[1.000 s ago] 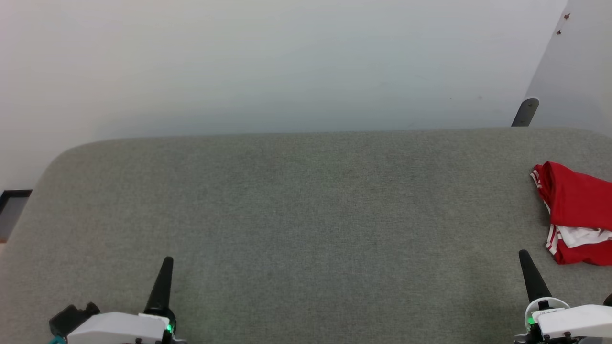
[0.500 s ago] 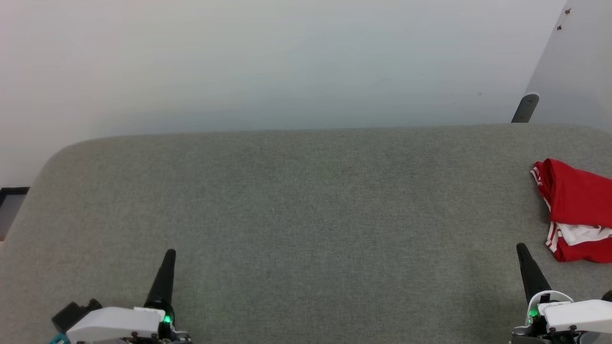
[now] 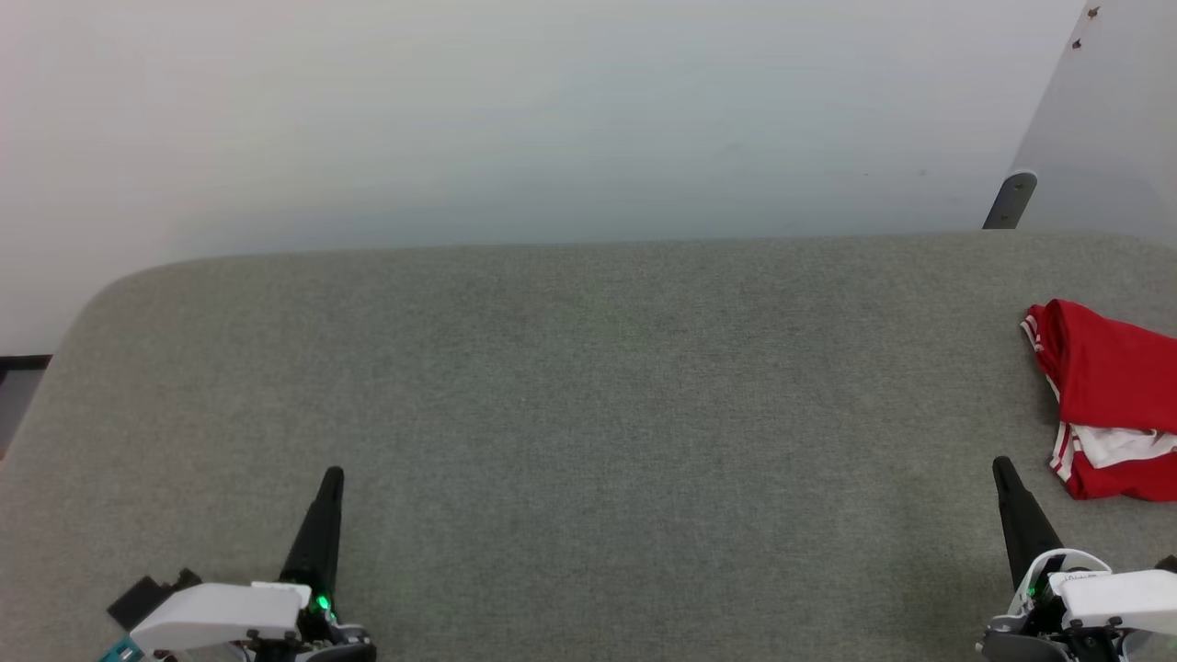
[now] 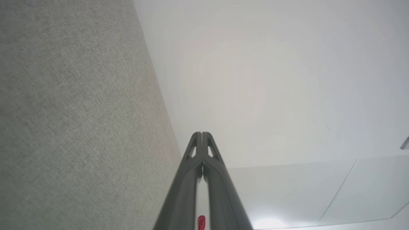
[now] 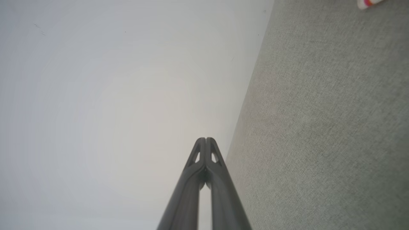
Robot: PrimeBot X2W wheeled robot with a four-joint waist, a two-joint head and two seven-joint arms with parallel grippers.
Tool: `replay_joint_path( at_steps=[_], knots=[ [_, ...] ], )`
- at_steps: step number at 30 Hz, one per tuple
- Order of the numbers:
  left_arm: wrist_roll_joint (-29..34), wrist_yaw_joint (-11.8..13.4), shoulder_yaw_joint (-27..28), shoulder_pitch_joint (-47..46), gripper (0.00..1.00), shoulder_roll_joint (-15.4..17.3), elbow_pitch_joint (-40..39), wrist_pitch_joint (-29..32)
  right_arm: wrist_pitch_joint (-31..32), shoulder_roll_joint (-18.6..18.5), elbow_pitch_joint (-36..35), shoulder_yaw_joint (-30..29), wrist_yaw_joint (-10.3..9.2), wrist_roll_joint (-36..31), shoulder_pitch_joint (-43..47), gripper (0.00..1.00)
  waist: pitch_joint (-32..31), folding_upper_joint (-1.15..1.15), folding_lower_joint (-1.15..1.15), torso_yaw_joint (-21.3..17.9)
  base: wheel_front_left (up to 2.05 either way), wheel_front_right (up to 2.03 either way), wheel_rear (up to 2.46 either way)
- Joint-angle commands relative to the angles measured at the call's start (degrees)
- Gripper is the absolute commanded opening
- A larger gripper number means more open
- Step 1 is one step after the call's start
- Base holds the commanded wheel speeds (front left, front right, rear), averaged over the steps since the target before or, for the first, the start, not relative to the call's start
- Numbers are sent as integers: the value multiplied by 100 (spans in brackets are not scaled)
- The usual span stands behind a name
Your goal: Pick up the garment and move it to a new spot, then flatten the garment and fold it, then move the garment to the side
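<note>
The garment (image 3: 1108, 386), red with white parts and red-white stripe trim, lies folded at the right edge of the grey fabric surface (image 3: 588, 414), cut off by the head view's border. A bit of its trim (image 5: 367, 3) shows at the top right of the right wrist view. My right gripper (image 3: 1002, 469) is shut and empty, just left of and below the garment, apart from it. My left gripper (image 3: 333, 478) is shut and empty at the lower left, far from the garment. Both wrist views show fingertips pressed together, the left gripper (image 4: 202, 134) and the right gripper (image 5: 206, 139).
A pale wall (image 3: 552, 119) rises behind the surface's far edge. A dark grey post (image 3: 1010, 198) stands at the back right beside a white panel (image 3: 1113, 110). The surface's rounded left corner (image 3: 101, 294) drops off to the floor.
The whole head view has shifted slightly, so the camera moved. Both grippers show a little higher in that view and stay shut. The garment lies as before.
</note>
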Motion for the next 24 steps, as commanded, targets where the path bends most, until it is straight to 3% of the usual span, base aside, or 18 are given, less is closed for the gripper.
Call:
replay_joint_path(
  at_steps=[1,16,24],
  knots=[
    [-112,-26,27,-78,0,-19,-26,35,31,19,-10,-20,1,132,-80,0,7,0,0,-2,0,0,0],
    [-602,-30,82,-157,0,-113,-45,189,181,64,9,-51,0,755,-174,0,73,0,0,-20,0,0,0],
    [-584,-30,79,-149,0,-104,-44,187,180,61,7,-47,1,729,-135,0,73,0,0,-20,0,0,0]
  ],
)
